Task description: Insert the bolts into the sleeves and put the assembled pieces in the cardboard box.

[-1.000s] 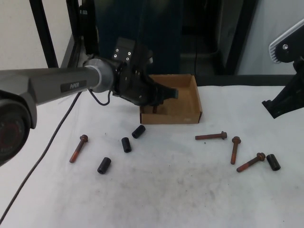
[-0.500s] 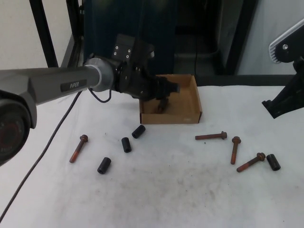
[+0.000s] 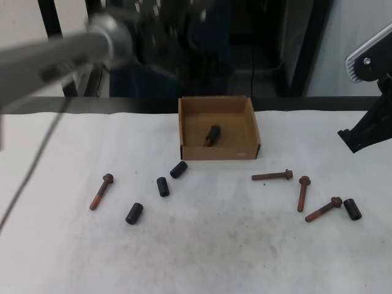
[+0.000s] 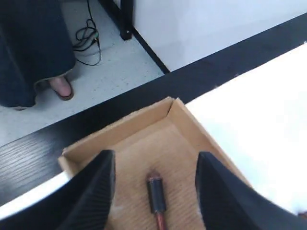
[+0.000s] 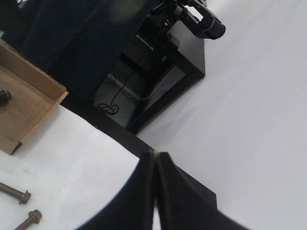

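Observation:
The cardboard box (image 3: 217,151) stands at the back middle of the white bench, with one assembled piece (image 3: 212,135) lying inside. My left gripper (image 4: 156,158) hangs open high above the box (image 4: 120,132), directly over that bolt-in-sleeve piece (image 4: 156,199). The left arm (image 3: 104,30) is raised at the back left. Loose sleeves (image 3: 179,169) (image 3: 162,186) (image 3: 134,213) lie left of centre beside a rusty bolt (image 3: 101,190). At the right lie three bolts (image 3: 272,176) (image 3: 302,193) (image 3: 323,209) and a sleeve (image 3: 352,209). My right gripper (image 5: 154,155) is shut and empty, off to the right of the box (image 5: 33,79).
The right arm (image 3: 364,131) stands over the bench's right edge. A black rail runs along the back edge of the bench. A person's clothed legs stand on the floor behind the box. The front half of the white cloth is bare.
The left gripper let go of the assembled piece in the box, then rose up and back away from it. The right arm has stayed put.

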